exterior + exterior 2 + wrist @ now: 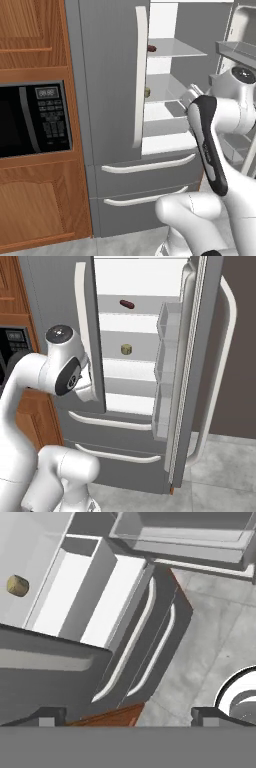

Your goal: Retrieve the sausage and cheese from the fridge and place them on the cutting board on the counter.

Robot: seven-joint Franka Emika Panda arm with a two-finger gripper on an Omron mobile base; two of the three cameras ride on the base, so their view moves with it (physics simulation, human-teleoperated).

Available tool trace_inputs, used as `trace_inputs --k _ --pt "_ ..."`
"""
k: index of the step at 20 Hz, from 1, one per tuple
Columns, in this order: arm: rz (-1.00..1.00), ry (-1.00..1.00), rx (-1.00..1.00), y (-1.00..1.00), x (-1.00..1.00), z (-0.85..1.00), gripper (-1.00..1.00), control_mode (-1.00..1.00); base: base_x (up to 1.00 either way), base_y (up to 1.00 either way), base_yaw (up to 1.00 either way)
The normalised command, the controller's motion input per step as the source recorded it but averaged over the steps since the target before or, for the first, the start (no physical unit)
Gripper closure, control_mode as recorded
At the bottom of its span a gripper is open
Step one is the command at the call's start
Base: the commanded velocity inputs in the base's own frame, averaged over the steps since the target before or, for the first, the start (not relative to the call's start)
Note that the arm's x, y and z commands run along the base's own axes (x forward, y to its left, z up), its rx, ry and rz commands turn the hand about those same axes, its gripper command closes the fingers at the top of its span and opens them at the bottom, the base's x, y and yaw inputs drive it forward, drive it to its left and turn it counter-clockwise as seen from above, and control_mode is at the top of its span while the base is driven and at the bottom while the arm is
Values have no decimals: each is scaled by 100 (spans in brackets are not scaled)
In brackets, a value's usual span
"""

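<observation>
While the fridge (60, 301) stands with its right door (200, 356) swung wide open, its left door (110, 75) is shut. Inside are white shelves, one above another. The right door has clear bins (167, 331) on its inner side. Below the shelves, two grey drawers (120, 441) with long white handles are closed.

Beside the fridge, on its left, is a brown wooden cabinet wall (30, 30) with a black microwave (32, 120) set in it.

The white arm (30, 386) rises in front of the shut left door and the drawers. It bends near the edge of the open side and hides a part of the lower shelves in the left base view.

On an upper shelf lies the sausage (127, 304). It is dark red-brown and lies flat. In the right base view its long side runs from upper left to lower right, slanting a little.

One shelf lower sits the cheese (126, 349), a small yellowish chunk, right under the sausage. It also shows in the hand view (18, 586), well away from the gripper (127, 714).

The two dark fingertips (47, 714) are spread far apart and hold nothing. They point down at the drawers and the grey floor (215, 637).
</observation>
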Motion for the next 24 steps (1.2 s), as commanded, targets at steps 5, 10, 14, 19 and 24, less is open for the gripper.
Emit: trace_inputs --k 5,10,14,19,24 --pt "58 2 -38 23 -11 -5 -100 -100 0 0 0" --pt "21 1 -32 0 -26 -11 -100 -100 0 0 0" --pt "4 0 -11 0 -16 -3 -100 -100 0 0 0" --pt "0 0 0 0 0 0 -100 -100 0 0 0" --pt "0 0 0 0 0 0 -100 -100 0 0 0"
